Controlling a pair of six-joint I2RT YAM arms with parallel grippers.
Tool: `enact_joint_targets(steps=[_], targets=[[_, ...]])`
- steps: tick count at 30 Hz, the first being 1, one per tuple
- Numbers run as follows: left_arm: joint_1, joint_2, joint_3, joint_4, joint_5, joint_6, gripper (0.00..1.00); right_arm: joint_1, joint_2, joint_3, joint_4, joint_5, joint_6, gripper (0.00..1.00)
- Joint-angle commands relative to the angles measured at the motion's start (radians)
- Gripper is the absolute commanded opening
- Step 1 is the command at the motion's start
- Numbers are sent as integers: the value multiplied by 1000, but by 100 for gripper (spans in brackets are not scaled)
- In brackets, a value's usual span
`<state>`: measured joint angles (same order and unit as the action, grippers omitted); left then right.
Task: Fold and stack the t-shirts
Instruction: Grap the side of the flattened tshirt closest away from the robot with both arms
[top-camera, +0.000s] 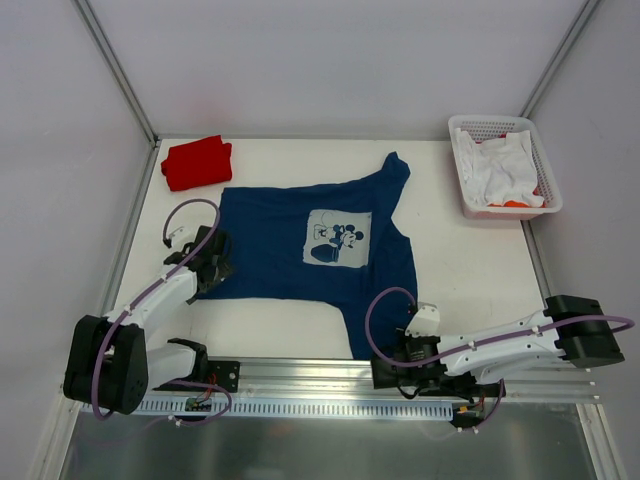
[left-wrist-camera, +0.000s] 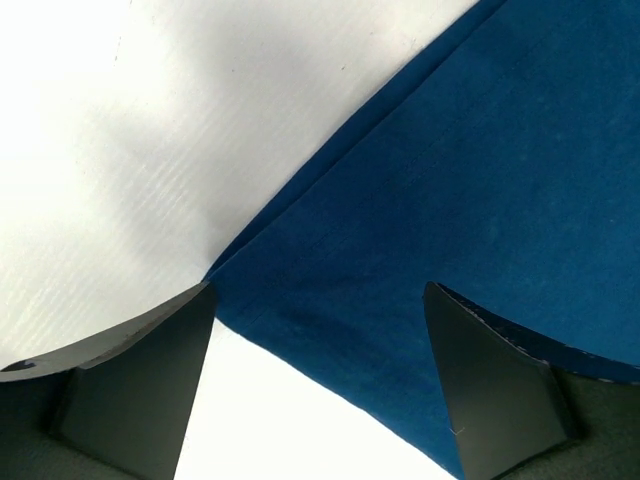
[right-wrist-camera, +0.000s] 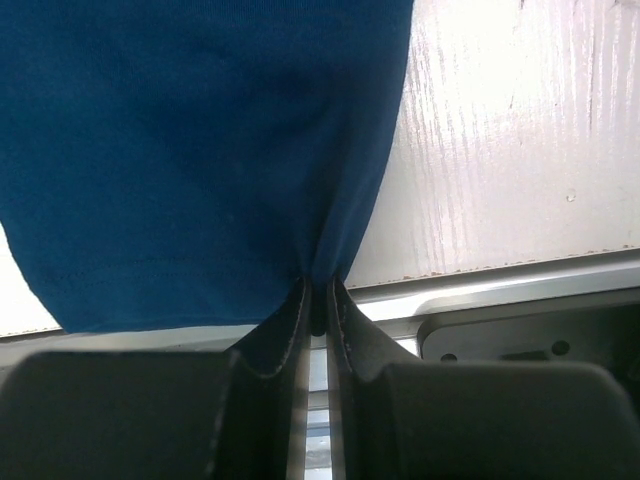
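Two shirts lie on the white table (top-camera: 470, 250). At the far left corner sits the red shirt (top-camera: 197, 163), folded small. Closer to the arms, the left gripper (left-wrist-camera: 315, 300) hangs with its fingers spread apart over the left edge of the navy shirt (top-camera: 290, 250), which lies flat mid-table, print up. At the near edge, the right gripper (right-wrist-camera: 318, 292) is pinched tight on the navy shirt's lower corner. At the far right, a basket (top-camera: 490, 121) holds white cloth (top-camera: 500, 170).
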<state>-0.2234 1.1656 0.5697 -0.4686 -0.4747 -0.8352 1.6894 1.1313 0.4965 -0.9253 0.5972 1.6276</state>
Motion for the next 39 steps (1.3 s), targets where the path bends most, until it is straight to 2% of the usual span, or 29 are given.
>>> enact_joint_targets(steps=[1,8,13,19,22,24,30,39], targets=[[-7,-18,-11,-31,5,-59,80,12,1,-35,-30,-16,46,9],[-7,-46,-27,-41,28,-76,49,15,1,-32,-33,-10,51,7],[-5,-75,-42,-56,47,-84,40,16,4,-30,-33,-10,52,7],[-7,-173,-65,-130,70,-105,46,16,5,-30,-29,-10,54,7],[-7,-213,-53,-182,39,-102,53,16,5,-35,-18,-8,54,7],[-5,-216,-39,-211,28,-107,53,16,7,-36,-10,-7,48,7],[-7,-189,-33,-251,19,-153,53,19,-13,-45,-7,0,49,7],[-5,-67,18,-226,-90,-182,51,27,-74,-81,-13,13,64,6]])
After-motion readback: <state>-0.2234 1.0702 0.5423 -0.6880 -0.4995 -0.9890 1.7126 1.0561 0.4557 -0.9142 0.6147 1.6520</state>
